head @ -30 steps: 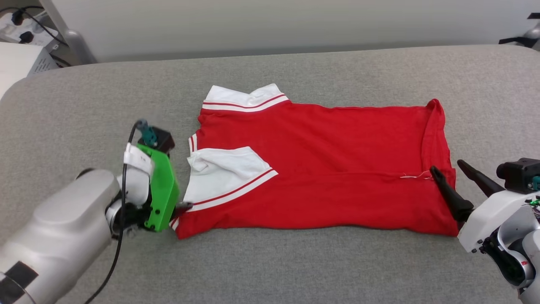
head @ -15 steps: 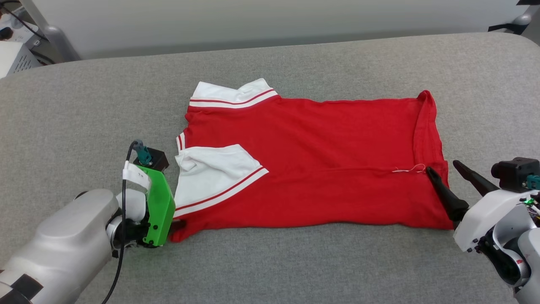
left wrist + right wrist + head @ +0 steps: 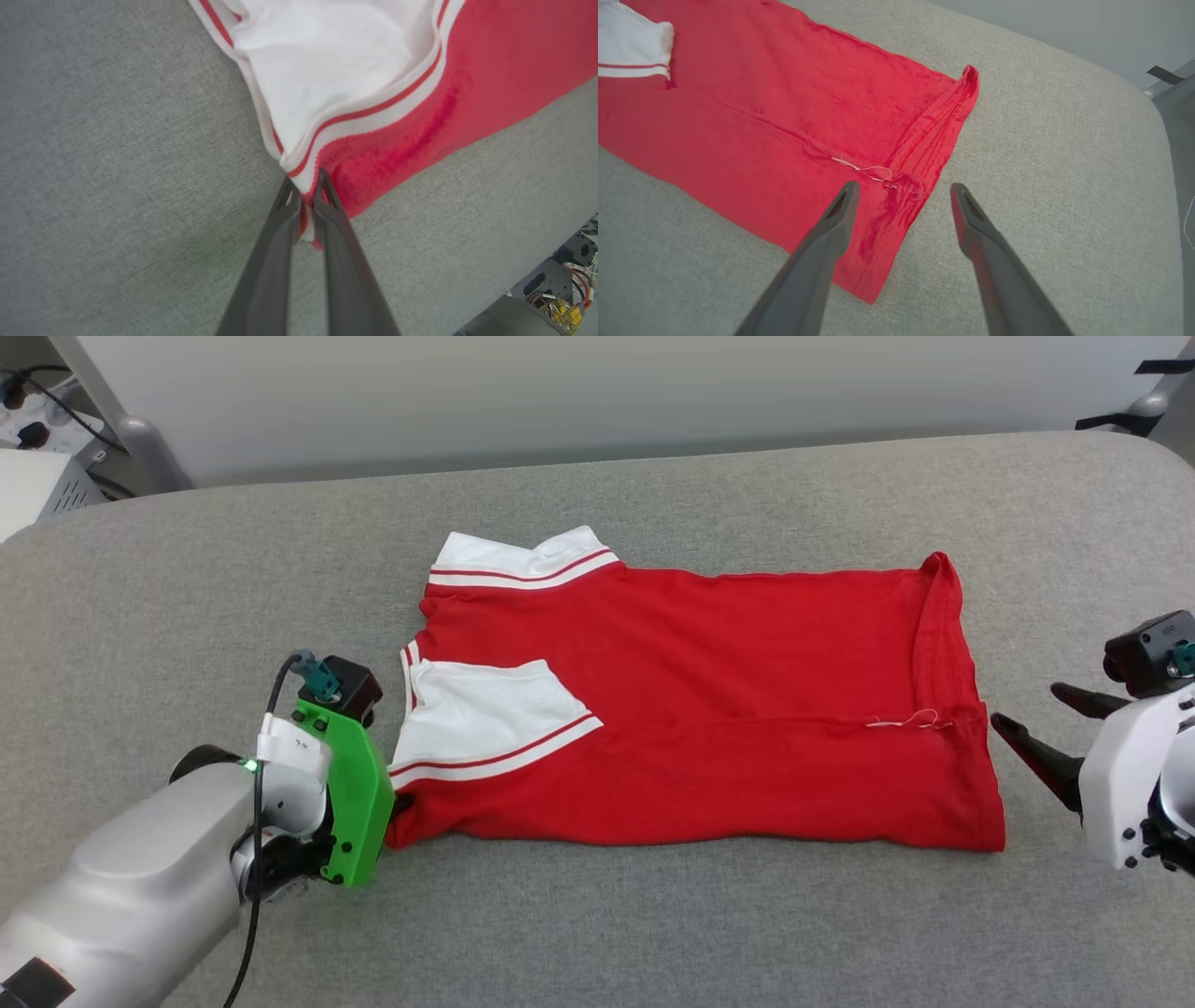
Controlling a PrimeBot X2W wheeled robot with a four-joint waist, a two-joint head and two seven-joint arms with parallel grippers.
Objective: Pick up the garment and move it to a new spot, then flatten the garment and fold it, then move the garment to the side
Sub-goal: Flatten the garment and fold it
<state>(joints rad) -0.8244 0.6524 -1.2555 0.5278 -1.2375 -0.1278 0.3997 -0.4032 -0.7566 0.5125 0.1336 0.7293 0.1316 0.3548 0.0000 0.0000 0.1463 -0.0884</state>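
Note:
The garment (image 3: pixel 709 709), a red T-shirt with white striped-trim sleeves, lies folded lengthwise on the grey cushion, collar end to the left. My left gripper (image 3: pixel 400 805) is at its near left corner; in the left wrist view the gripper (image 3: pixel 304 183) is shut on the garment (image 3: pixel 383 149), pinching the striped corner fabric. My right gripper (image 3: pixel 1041 723) hovers open just off the hem at the right. In the right wrist view, its fingers (image 3: pixel 840 205) straddle the hem edge of the garment (image 3: pixel 784 121) from above without touching it.
The grey cushioned surface (image 3: pixel 597 924) extends on all sides of the shirt. A pale wall runs behind it. White equipment with cables (image 3: pixel 37 476) stands at the far left, and a metal leg (image 3: pixel 1144 406) at the far right.
My left gripper closed on the shirt's near left corner. My right gripper drew back to the right, off the hem. The head camera shifted slightly.

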